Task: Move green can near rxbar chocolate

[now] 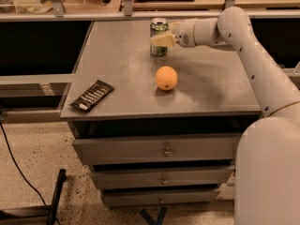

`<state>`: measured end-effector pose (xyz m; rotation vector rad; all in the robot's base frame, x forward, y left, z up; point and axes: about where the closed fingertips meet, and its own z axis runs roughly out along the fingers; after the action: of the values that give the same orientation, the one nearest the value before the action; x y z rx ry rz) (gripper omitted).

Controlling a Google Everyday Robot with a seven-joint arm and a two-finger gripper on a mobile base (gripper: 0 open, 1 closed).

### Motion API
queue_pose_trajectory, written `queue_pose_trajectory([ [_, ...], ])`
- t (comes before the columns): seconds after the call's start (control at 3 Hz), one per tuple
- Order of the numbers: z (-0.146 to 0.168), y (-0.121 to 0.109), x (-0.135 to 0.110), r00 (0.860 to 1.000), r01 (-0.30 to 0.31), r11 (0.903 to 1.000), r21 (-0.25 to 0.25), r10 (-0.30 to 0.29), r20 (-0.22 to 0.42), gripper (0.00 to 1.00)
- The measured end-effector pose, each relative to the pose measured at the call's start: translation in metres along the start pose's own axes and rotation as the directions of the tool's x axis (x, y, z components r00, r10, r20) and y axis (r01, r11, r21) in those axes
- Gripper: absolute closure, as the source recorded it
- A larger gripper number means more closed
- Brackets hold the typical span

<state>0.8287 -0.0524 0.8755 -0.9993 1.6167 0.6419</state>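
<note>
Gripper (pixel 163 39) at upright green can (pixel 158 28), grip unclear; rxbar chocolate (pixel 92 95) lettering unreadable

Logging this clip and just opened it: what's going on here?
A one-armed robot reaches across the table with its gripper at the green can, which stands upright near the back edge. The rxbar chocolate lies at the front left corner, well apart from the can. An orange sits mid-table. The can is not yet near the bar.

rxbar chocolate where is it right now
In the camera view, the rxbar chocolate lies at the front left corner of the table, left of the orange; the hand is at the green can at the back.
</note>
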Motion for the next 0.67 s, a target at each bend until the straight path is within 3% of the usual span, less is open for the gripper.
queue_pose_trajectory([
  [0.67, 0.006, 0.015, -0.011, 1.000, -0.009, 0.9979, -0.065, 0.008, -0.021, 0.81],
])
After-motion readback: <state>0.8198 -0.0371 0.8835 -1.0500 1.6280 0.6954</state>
